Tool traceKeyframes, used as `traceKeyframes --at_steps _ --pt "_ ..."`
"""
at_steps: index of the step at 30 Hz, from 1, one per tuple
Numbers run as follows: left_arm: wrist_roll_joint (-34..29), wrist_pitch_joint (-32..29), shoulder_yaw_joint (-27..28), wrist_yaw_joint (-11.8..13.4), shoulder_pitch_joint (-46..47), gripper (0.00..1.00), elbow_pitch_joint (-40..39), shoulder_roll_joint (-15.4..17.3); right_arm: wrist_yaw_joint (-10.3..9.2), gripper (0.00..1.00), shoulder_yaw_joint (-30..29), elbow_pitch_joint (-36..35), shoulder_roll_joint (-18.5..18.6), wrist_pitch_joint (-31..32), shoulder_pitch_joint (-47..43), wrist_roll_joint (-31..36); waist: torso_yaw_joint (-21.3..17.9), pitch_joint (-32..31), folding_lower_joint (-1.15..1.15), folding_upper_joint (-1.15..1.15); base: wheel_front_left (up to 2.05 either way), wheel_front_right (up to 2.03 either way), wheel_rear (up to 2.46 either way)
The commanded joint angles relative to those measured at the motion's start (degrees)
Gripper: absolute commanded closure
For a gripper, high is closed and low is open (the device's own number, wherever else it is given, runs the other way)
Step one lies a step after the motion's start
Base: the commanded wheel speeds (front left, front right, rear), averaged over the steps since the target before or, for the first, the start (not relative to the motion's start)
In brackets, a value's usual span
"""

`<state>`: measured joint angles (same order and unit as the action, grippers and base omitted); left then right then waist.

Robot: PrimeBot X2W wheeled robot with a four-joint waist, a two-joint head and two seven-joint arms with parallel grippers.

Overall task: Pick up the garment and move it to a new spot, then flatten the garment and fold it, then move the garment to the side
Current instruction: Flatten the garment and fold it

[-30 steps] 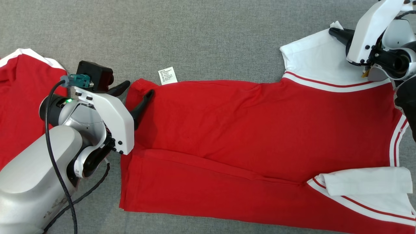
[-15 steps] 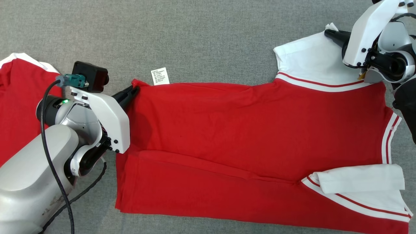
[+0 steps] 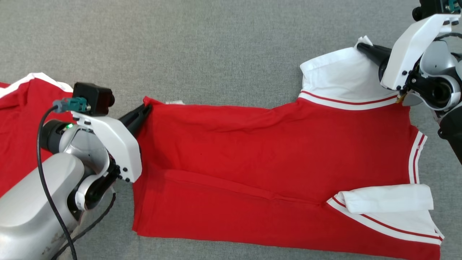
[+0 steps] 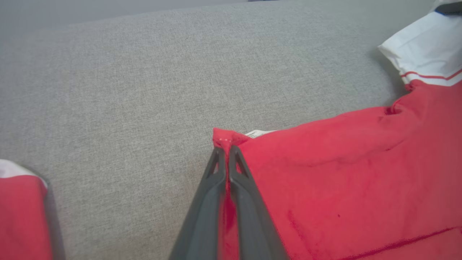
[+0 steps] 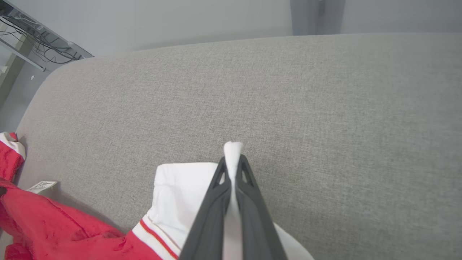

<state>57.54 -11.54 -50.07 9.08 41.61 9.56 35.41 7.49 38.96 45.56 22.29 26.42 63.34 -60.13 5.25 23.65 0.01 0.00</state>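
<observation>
Head view: shows red garment (image 3: 274, 151) lying mostly flat across the grey worktop (image 3: 216, 47), with a near strip folded over and the other sleeve (image 3: 386, 198) tucked in at near right. Shows left hand (image 3: 144, 110) pinched tight on the far-left hem corner (image 3: 147, 101). Shows right hand (image 3: 362, 48) pinched tight on the tip of the far-right white sleeve (image 3: 339, 76). Also catches a second red garment (image 3: 18, 119) at far left, apart from the first.

Left wrist view: confirms fingers (image 4: 205, 209) closed together with red cloth bunched between the tips. Shows a white label (image 4: 258, 133) peeking out just behind that corner.

Right wrist view: confirms fingers (image 5: 209, 216) closed on a white fold of sleeve poking past the tips.

Handling, as a judgement: soft, light, limp knit with no stiffness, so expect sag and drag between the two grips. Not fragile, unlikely to slip from a thin pinch. Best taken at corners and seams as here, both ends lifted together to hold it taut.
</observation>
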Motion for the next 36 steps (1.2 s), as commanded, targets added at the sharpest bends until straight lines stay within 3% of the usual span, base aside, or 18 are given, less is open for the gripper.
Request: traceKeyframes --at_steps 1,11,18,36 --pt "0.3 0.3 0.1 0.0 -0.7 1.00 -0.2 0.5 0.02 1.00 0.3 -0.6 0.5 -0.5 -0.9 -0.6 -0.2 -1.0 -0.01 0.00 0.00 0.00 0.00" --pt "1.6 1.2 -0.9 -0.3 -6.1 1.00 -1.2 2.4 0.02 1.00 5.0 -6.7 5.1 -1.0 -7.3 -4.7 -1.4 -7.5 -0.01 0.00 0.00 0.00 0.00" --pt "1.4 1.5 -1.3 1.3 -8.9 1.00 0.1 4.4 0.02 1.00 7.2 -9.0 8.4 0.1 -11.4 -6.8 -2.9 -11.1 -0.01 0.00 0.00 0.00 0.00" --pt "2.4 0.7 -3.2 2.0 -14.2 1.00 -0.5 6.2 0.02 1.00 9.8 -17.1 12.1 1.5 -21.1 -10.5 -5.0 -15.8 -0.01 0.00 0.00 0.00 0.00"
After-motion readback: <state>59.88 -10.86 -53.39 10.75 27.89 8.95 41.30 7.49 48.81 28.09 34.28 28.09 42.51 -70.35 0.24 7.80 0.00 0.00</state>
